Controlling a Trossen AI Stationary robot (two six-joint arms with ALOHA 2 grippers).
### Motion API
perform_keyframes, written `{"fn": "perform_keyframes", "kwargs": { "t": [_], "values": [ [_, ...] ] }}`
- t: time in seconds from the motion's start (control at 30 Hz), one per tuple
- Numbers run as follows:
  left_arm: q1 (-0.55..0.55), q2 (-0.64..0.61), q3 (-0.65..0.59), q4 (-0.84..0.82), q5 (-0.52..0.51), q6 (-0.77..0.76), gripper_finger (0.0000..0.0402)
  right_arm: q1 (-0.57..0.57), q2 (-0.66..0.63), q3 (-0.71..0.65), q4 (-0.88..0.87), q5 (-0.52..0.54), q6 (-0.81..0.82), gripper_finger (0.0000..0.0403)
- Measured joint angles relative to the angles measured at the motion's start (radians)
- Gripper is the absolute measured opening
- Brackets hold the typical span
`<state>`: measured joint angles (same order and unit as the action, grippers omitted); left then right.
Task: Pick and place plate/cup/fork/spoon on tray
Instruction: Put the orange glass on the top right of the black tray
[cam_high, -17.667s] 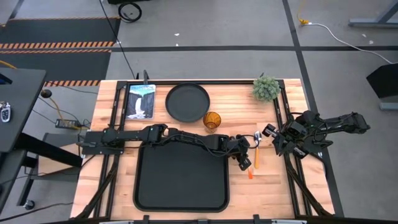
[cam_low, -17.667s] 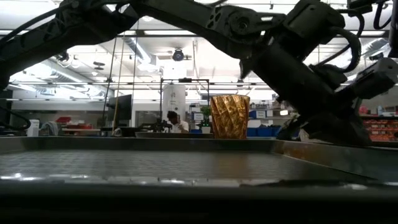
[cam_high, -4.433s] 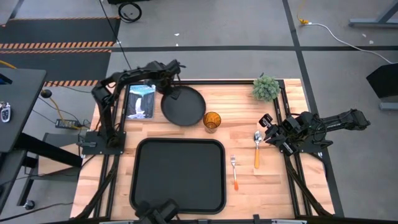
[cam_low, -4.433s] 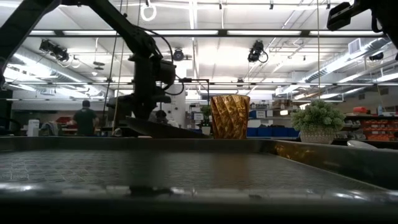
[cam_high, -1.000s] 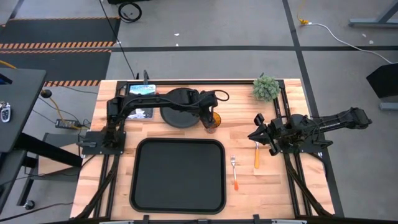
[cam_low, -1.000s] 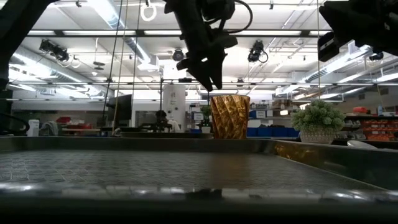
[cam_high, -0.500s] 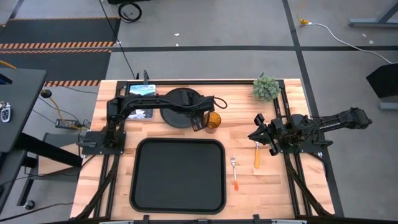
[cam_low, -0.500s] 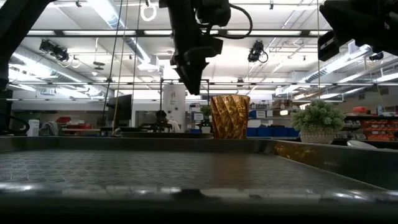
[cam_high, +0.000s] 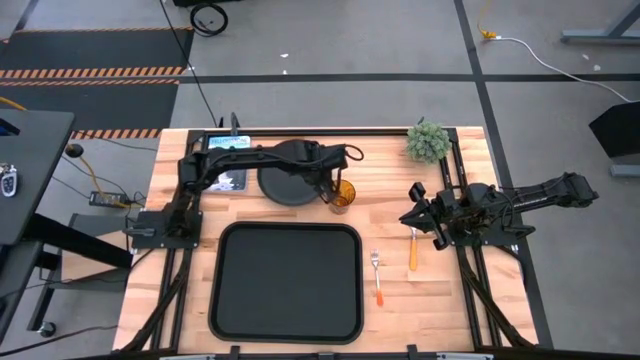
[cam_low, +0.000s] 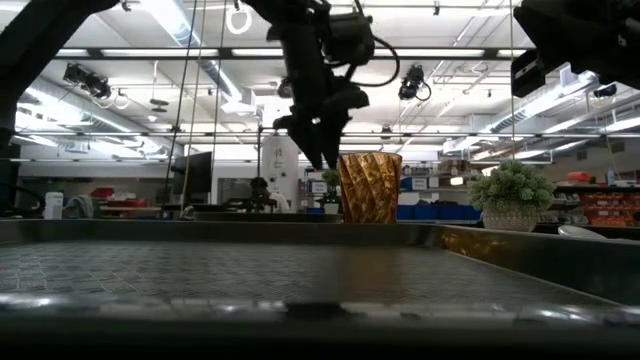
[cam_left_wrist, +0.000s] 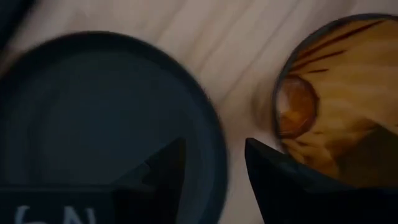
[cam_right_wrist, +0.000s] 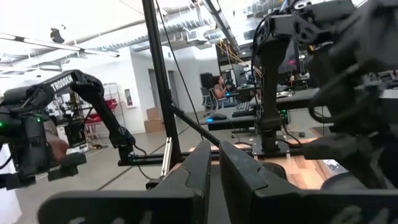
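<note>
The round black plate (cam_high: 285, 180) lies at the far middle of the table, partly under my left arm. The amber cup (cam_high: 342, 196) stands upright just right of it. My left gripper (cam_left_wrist: 216, 142) hangs open above the gap between plate (cam_left_wrist: 106, 112) and cup (cam_left_wrist: 329, 93), its tips a little left of the cup (cam_low: 370, 187) and touching neither. The black tray (cam_high: 287, 282) lies at the near middle. The fork (cam_high: 378, 278) and the spoon (cam_high: 412, 252) lie right of the tray. My right gripper (cam_high: 404, 218) is shut, held high over the spoon's bowl end.
A small potted plant (cam_high: 428, 141) stands at the far right corner. A picture book (cam_high: 224, 165) lies at the far left, partly under my left arm. Bare wood shows between the tray and the fork. A person (cam_right_wrist: 219, 84) sits in the room beyond the table.
My left gripper has swung a little toward the table's left, away from the cup, then come back beside it, and now hangs lower. Its fingers have turned about on the way. The plate, cup, fork and spoon have stayed in place.
</note>
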<state>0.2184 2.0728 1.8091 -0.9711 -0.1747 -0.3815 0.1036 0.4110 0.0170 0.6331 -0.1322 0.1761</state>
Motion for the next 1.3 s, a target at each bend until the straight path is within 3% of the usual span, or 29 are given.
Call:
{"fn": "perform_keyframes", "kwargs": {
  "t": [0.53,0.7,0.93,1.3],
  "values": [
    [0.021,-0.042,0.0,-0.001,0.014,-0.001,0.0173,0.001,0.001,0.0,0.01,0.0,-0.023,0.0041],
    [0.002,-0.045,0.0,0.066,0.093,-0.026,0.0173,0.001,0.001,0.0,0.025,0.0,-0.023,0.0041],
    [-0.023,-0.044,0.0,0.084,0.092,-0.027,0.0173,0.001,0.001,0.0,0.029,0.0,-0.023,0.0041],
    [-0.033,0.022,-0.001,0.073,0.09,-0.025,0.0173,0.001,0.002,0.0,0.036,-0.014,-0.019,0.0041]
  ]
}}
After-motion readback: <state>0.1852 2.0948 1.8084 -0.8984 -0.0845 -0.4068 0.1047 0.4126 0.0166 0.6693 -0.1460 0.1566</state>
